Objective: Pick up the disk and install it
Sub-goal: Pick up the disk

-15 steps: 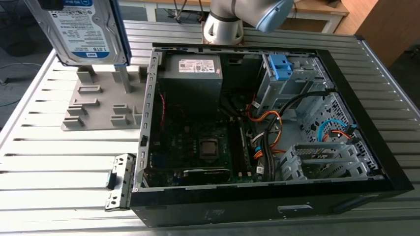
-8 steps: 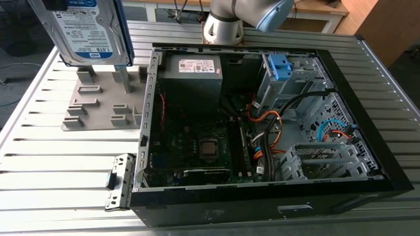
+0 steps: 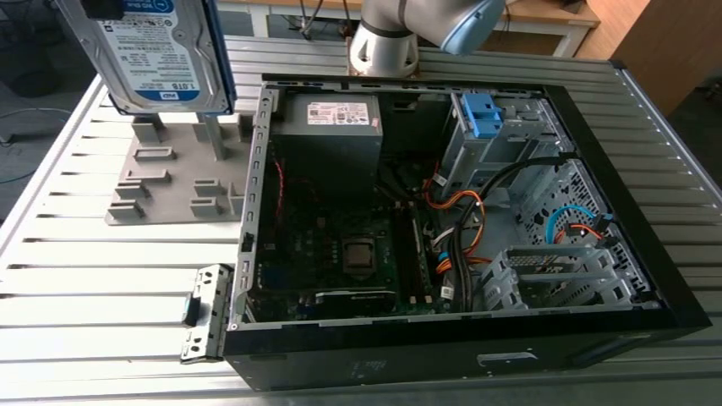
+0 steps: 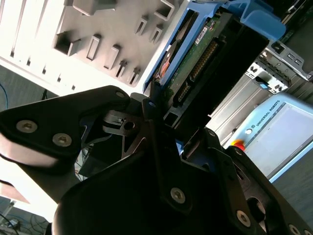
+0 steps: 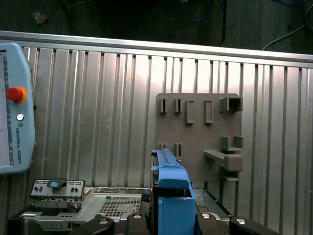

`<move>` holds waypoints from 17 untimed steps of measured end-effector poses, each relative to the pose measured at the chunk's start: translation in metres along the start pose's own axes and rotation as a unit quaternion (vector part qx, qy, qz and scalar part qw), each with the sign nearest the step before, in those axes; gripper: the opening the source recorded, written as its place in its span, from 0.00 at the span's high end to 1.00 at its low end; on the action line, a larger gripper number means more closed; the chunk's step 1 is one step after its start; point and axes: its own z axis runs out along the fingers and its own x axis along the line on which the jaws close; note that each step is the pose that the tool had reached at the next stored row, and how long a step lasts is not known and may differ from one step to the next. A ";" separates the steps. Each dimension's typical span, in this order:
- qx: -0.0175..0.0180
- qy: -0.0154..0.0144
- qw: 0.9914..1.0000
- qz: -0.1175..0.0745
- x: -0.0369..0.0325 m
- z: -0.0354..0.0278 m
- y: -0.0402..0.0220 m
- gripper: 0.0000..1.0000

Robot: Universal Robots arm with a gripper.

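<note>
Item, disk [image 3: 158, 52]: upper left of the exterior view, standing on edge in the air above the grey stand [image 3: 169, 182]; not touching it as far as I can see; label faces the camera.

Item, gripper [image 4: 168, 117]: in the second wrist view I read its fingers as clamped on the disk's end, with the blue frame and circuit side between them.

Item, computer case [image 3: 451, 359]: lower right of the exterior view, side open, well apart from the disk; the drive cage [image 3: 513, 139] at its upper right holds a blue bracket [image 3: 479, 114] with no drive.

Progress, my judgement: pick-up done; disk not yet at the case; seating not yet done.
</note>
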 end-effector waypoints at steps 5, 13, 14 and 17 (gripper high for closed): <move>0.000 0.000 1.000 0.000 0.0003 0.0000 -0.0027 0.64; 0.000 0.000 1.000 0.000 0.0008 -0.0001 -0.0067 0.64; 0.000 0.000 1.000 0.000 0.0009 -0.0001 -0.0073 0.64; 0.000 0.000 1.000 0.000 0.0011 -0.0002 -0.0092 0.64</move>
